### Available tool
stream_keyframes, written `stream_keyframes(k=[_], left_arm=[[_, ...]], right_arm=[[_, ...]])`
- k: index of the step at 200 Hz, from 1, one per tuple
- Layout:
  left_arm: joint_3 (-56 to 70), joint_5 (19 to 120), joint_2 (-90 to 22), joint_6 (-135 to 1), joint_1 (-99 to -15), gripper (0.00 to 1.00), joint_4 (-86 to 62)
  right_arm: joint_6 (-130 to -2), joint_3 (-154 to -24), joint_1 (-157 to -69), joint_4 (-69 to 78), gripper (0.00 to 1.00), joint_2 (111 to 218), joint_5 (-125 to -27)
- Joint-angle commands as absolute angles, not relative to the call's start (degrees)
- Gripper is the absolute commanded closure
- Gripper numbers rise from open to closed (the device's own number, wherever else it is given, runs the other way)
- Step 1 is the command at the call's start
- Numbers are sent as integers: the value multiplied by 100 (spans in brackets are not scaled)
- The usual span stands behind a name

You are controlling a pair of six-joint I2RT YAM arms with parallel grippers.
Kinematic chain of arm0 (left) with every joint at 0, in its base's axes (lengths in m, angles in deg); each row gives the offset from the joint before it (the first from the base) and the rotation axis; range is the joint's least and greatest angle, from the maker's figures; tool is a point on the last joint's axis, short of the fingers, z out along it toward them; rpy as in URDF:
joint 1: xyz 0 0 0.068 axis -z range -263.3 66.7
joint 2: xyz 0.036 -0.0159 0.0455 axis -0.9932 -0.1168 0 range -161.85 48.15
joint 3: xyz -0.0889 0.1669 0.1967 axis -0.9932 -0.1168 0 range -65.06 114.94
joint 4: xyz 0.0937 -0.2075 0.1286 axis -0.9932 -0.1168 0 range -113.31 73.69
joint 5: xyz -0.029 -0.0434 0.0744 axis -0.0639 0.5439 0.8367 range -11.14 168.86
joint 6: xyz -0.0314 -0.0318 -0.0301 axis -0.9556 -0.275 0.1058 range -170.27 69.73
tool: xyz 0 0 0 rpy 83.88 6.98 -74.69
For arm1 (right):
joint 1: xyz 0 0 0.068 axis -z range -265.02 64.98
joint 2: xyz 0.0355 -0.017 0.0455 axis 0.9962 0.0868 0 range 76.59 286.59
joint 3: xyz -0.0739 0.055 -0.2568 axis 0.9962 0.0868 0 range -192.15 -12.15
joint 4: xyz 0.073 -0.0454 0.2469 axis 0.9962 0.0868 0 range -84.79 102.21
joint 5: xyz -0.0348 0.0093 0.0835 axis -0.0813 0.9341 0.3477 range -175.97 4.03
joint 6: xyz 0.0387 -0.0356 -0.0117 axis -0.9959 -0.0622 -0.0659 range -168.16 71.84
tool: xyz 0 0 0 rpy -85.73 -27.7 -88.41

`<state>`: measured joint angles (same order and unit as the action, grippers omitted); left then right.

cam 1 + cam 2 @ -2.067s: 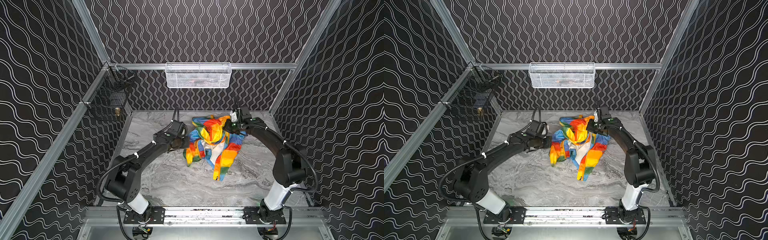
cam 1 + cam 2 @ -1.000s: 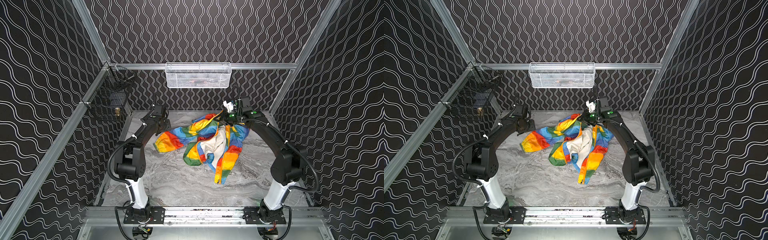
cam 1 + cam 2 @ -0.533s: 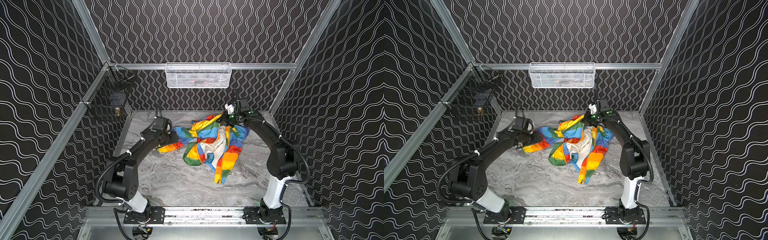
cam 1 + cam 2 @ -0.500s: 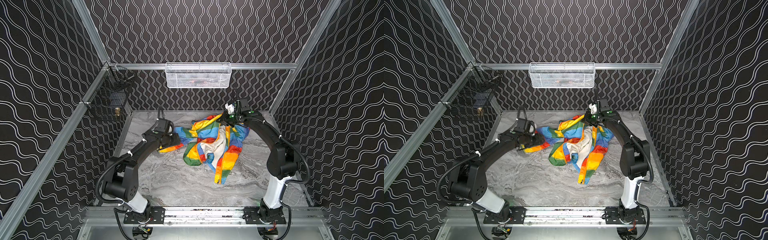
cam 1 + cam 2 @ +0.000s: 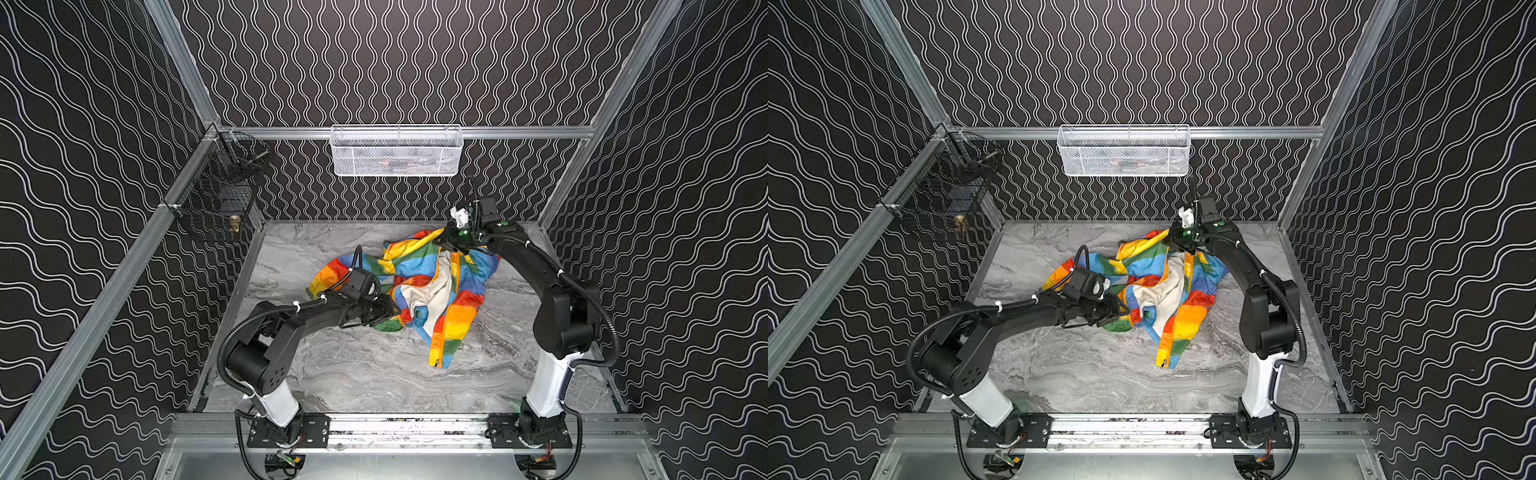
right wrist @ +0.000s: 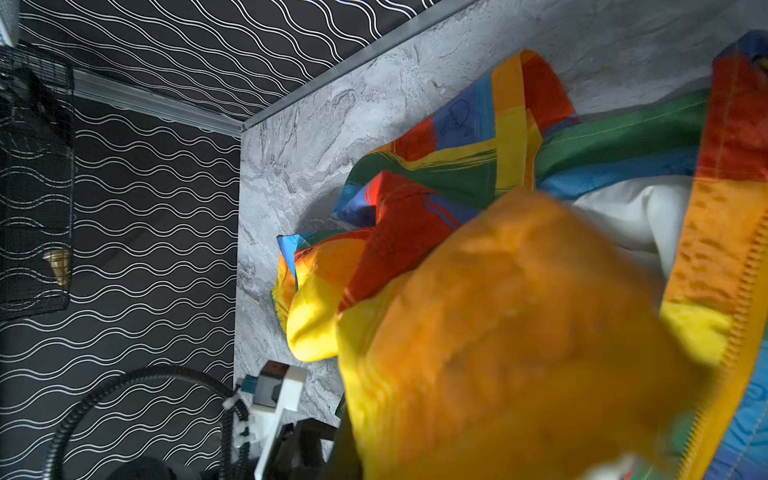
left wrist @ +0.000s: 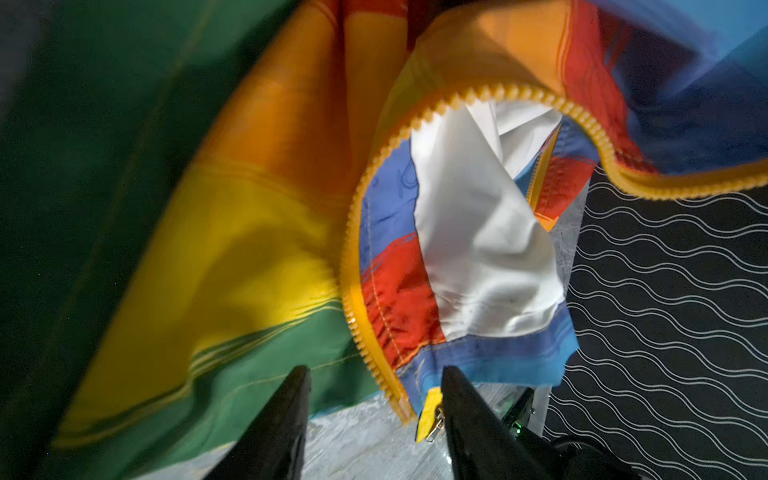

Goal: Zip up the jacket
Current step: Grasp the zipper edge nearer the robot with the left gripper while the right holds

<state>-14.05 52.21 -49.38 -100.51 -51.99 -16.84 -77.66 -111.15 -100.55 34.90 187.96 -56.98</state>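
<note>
The rainbow-striped jacket (image 5: 453,307) (image 5: 1183,307) lies crumpled on the marble table, front apart, white lining showing. My right gripper (image 5: 445,243) (image 5: 1174,241) is shut on its upper edge at the back and holds it lifted; in the right wrist view orange fabric (image 6: 519,332) hides the jaws. My left gripper (image 5: 395,311) (image 5: 1123,309) stands open, low at the jacket's near left edge. In the left wrist view the left gripper (image 7: 374,390) has the lower end of the orange zipper teeth (image 7: 353,307) between its fingers, and a yellow tab with a metal pull (image 7: 430,419) by one fingertip.
A white wire basket (image 5: 397,151) hangs on the back wall and a black wire cage (image 5: 216,203) on the left wall. Patterned walls close in three sides. Bare marble tabletop (image 5: 353,374) stretches in front of the jacket.
My left arm has swung from the back left, where it had the sleeve stretched out, to the jacket's near left edge. The right gripper has stayed put, still holding the top.
</note>
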Motion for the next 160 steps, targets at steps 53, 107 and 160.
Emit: stream_keyframes(k=[53,107,160], left_arm=[[-1525,4987,-5312,-10623,-4936,46,-791],[-1562,4879,-5536,-10864,-4890,67,-328],[-1034,5477,-4888,-9969,-4893,100,-1885]], right_arm=[[-7760,-11085,-10047,3474,95,18864,-5769],[-7770,-11019,-10038,3447,95,18850,-5763],[-7751,-11066,-9985,3428,94,18932,-5695]])
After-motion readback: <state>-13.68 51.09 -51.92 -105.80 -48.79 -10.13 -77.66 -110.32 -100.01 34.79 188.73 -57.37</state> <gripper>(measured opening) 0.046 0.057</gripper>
